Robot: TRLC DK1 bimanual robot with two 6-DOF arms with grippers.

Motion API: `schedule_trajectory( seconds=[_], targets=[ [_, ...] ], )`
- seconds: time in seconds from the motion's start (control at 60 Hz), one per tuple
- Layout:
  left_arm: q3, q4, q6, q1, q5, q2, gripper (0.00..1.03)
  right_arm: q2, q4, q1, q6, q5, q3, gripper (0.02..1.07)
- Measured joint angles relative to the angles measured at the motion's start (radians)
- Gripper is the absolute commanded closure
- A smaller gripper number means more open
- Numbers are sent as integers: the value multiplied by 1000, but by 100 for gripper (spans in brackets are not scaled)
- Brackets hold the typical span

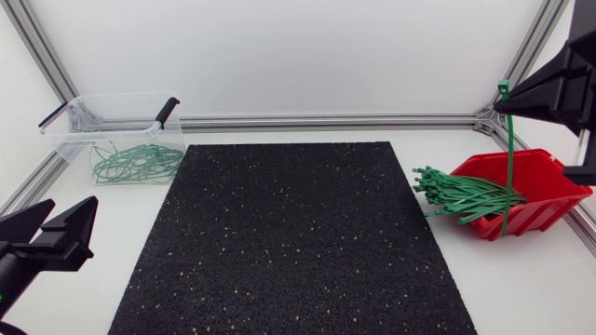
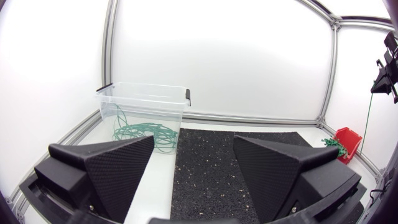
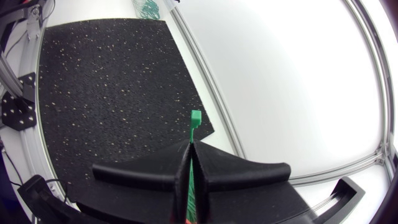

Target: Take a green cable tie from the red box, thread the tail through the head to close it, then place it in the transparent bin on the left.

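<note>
My right gripper [image 1: 500, 100] hangs high over the red box [image 1: 545, 177], shut on one green cable tie [image 1: 509, 158] just below its head. The tail dangles straight down in front of the box. In the right wrist view the tie's head [image 3: 196, 117] sticks out past the closed gripper [image 3: 191, 144]. A bundle of green ties [image 1: 461, 194] spills over the box's left lip. The transparent bin [image 1: 74, 140] stands at the back left with closed ties [image 1: 135, 163] inside. My left gripper [image 1: 73, 207] stays low at the front left, open and empty, facing the bin [image 2: 146, 102].
A black speckled mat [image 1: 293, 237] covers the middle of the table. An aluminium frame rail [image 1: 326, 121] runs along the back edge. The bin has black clip handles [image 1: 166, 112]. White table surface borders the mat on both sides.
</note>
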State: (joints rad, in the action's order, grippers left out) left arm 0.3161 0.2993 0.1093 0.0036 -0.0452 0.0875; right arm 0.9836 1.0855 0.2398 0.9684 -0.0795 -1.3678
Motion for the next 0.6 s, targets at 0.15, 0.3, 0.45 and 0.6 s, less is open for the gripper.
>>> schedule_trajectory(
  seconds=[0.15, 0.3, 0.45, 0.6],
  targets=[
    [75, 45, 23, 0, -30, 80, 14, 37, 113, 29, -61, -60, -24, 101],
    [170, 104, 22, 0, -34, 201, 12, 108, 190, 71, -139, -92, -24, 101],
    [288, 174, -14, 0, -34, 303, 13, 184, 215, 85, -203, -171, -24, 101],
    [365, 217, -170, 0, -37, 403, 14, 248, 241, 130, -279, -252, -33, 101]
  ],
)
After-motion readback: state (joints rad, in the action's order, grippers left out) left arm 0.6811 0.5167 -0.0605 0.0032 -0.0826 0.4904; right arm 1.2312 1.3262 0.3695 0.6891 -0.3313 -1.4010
